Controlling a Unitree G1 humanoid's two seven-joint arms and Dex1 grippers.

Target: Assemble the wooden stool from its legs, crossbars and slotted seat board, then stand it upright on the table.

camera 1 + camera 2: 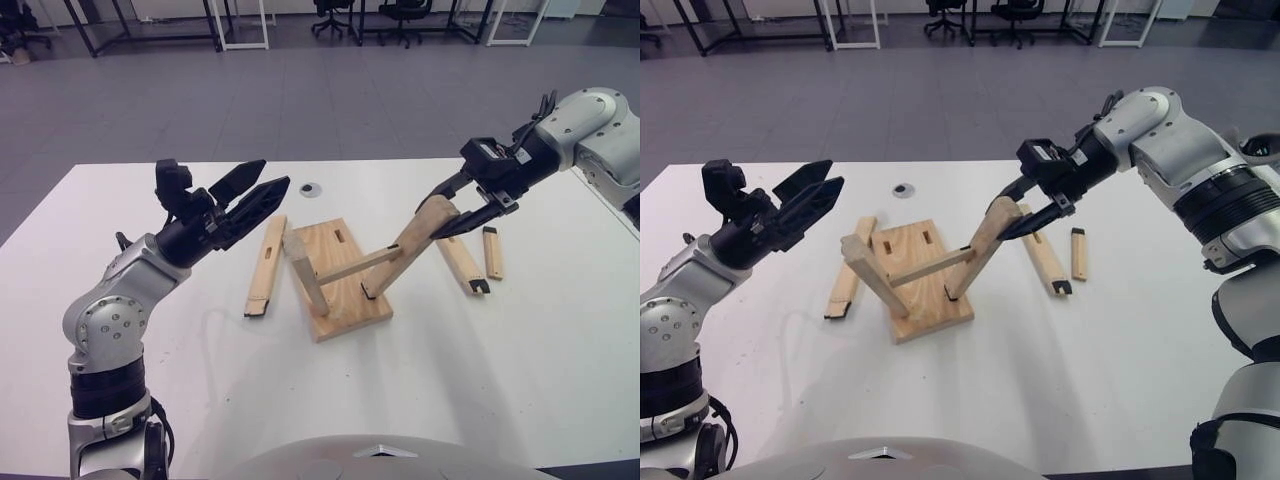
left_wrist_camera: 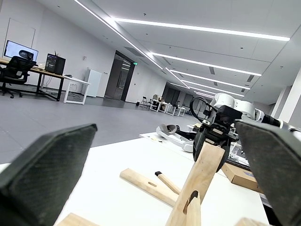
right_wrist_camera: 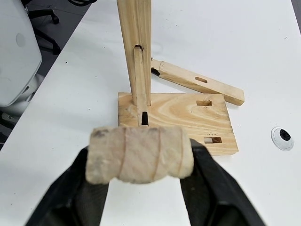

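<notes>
The slotted seat board lies flat on the white table. On it stand two legs joined by a crossbar: the left leg leans near the board's front left corner, the right leg tilts up to the right. My right gripper is shut on that right leg's top end. A loose leg lies left of the board. Another loose leg and a short crossbar lie to the right. My left gripper hangs open above the table, left of the board, its pads wide apart.
A small round grommet sits in the table behind the board. The table's front half is bare white surface. Desks and office chairs stand far behind on the grey floor.
</notes>
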